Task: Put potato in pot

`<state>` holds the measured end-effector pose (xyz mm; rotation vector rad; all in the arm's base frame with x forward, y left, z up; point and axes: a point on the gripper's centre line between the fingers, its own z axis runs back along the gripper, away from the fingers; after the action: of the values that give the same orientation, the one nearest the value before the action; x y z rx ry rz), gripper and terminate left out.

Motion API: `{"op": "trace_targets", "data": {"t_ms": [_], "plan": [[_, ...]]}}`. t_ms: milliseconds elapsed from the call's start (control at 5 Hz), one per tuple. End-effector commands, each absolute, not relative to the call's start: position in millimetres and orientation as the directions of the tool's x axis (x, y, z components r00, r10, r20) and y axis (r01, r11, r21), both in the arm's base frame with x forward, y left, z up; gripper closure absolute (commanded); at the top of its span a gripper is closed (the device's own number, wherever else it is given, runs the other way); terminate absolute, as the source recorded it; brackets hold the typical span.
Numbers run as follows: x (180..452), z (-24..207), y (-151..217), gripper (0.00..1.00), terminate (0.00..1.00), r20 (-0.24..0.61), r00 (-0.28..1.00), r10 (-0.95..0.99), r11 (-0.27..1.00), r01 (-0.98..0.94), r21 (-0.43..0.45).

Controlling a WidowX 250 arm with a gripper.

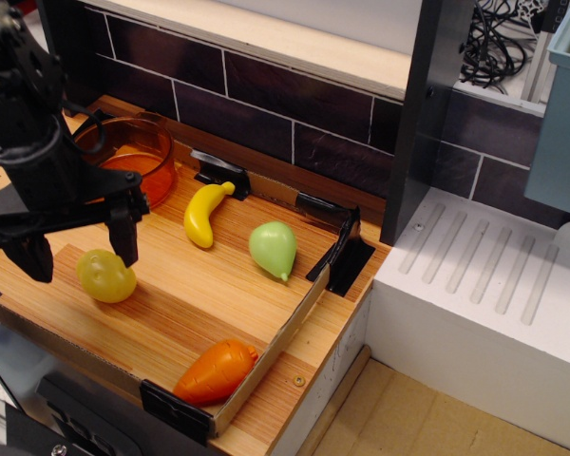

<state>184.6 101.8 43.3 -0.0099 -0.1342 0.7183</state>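
Observation:
The potato [106, 276] is a small yellowish oval lying on the wooden tray floor at the front left. The pot [138, 158] is a round translucent orange-brown vessel at the tray's back left, partly hidden by the arm. My black gripper [79, 250] hangs open just above the potato, one finger [126, 237] to its right and the other [30, 255] to its left. The fingers straddle the potato's upper part and hold nothing.
A yellow banana [205, 212] and a green pear [274, 249] lie in the middle of the tray. An orange carrot [217, 371] lies at the front edge. The tray has low cardboard walls [287, 328]. A dark tiled wall stands behind, a white drainboard [494, 275] at the right.

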Motion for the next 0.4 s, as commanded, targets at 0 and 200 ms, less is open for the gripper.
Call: {"op": "trace_targets", "data": {"t_ms": [0, 200], "plan": [[197.7, 31.8, 107.4, 0.0, 0.0, 0.135, 0.744, 0.654, 0.753, -0.658, -0.02], [201.6, 22.7, 107.1, 0.0, 0.0, 0.133, 0.742, 0.657, 0.749, -0.663, -0.001]]}}
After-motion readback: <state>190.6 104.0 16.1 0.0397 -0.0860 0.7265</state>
